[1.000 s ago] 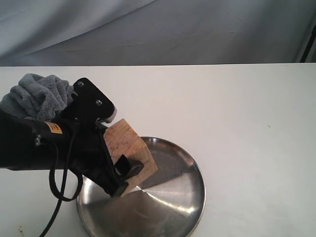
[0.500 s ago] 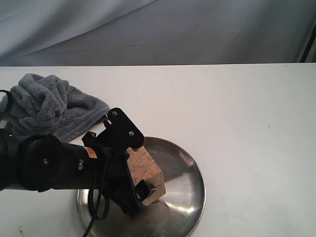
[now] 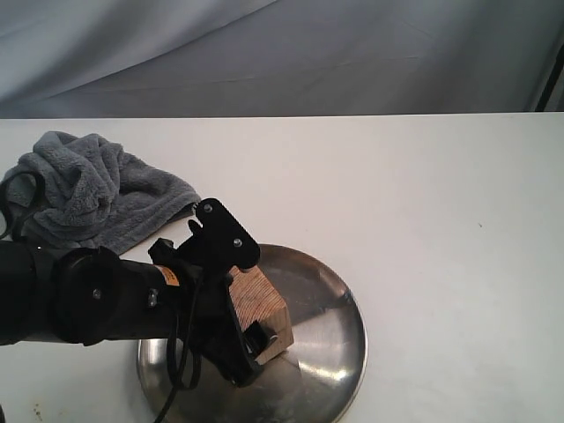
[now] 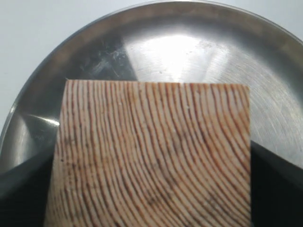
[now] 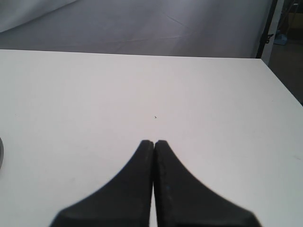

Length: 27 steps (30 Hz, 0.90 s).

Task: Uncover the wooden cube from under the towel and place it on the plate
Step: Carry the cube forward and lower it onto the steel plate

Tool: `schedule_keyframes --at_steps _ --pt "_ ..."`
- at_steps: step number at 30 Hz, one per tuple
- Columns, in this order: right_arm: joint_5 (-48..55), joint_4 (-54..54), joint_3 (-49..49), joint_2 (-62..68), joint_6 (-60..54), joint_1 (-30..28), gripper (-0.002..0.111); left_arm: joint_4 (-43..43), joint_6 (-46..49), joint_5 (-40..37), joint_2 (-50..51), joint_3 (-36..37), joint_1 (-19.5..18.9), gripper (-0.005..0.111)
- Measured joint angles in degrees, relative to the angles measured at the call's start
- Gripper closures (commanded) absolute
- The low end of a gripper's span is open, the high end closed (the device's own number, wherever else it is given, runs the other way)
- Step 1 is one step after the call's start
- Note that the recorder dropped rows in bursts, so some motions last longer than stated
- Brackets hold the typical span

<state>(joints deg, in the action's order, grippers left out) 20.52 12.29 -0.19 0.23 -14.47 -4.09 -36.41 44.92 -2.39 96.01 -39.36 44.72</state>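
My left gripper (image 3: 249,300) is shut on the wooden cube (image 3: 269,308), a tan block with dense grain rings. The block hangs tilted, low over the middle of the shiny steel plate (image 3: 330,348). Whether its lower corner touches the metal I cannot tell. In the left wrist view the wooden cube (image 4: 151,142) fills the middle, black fingers (image 4: 277,189) flank it, and the plate (image 4: 189,47) lies behind. The grey fluffy towel (image 3: 88,189) lies crumpled at the back left, apart from the cube. My right gripper (image 5: 154,142) is shut and holds nothing, above bare table.
The white table (image 3: 423,203) stretches to the right of the plate and behind it. A grey cloth backdrop (image 3: 282,53) hangs behind the far edge. My left arm's black cable (image 3: 181,370) loops down near the plate's left rim.
My left gripper has carried the cube down and to the right, from the plate's back rim to low over its middle. Most of the towel now shows. The last half second brought little motion.
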Motion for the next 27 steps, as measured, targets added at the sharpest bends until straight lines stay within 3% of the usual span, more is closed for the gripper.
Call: schedule_keyframes --at_steps 10,15,20,22,27 --pt "0.0 0.0 0.0 0.0 0.0 0.0 0.108 0.0 0.0 0.2 0.0 0.0 0.0 0.101" --pt "0.0 0.0 0.0 0.0 0.0 0.0 0.108 0.0 -0.4 0.5 0.0 0.0 0.0 0.078" --pt "0.0 0.0 0.0 0.0 0.0 0.0 0.108 0.0 -0.6 0.5 0.0 0.0 0.0 0.035" --pt "0.0 0.0 0.0 0.0 0.0 0.0 0.108 0.0 -0.6 0.5 0.0 0.0 0.0 0.024" --pt "0.0 0.0 0.0 0.0 0.0 0.0 0.108 0.0 -3.1 1.0 0.0 0.0 0.0 0.015"
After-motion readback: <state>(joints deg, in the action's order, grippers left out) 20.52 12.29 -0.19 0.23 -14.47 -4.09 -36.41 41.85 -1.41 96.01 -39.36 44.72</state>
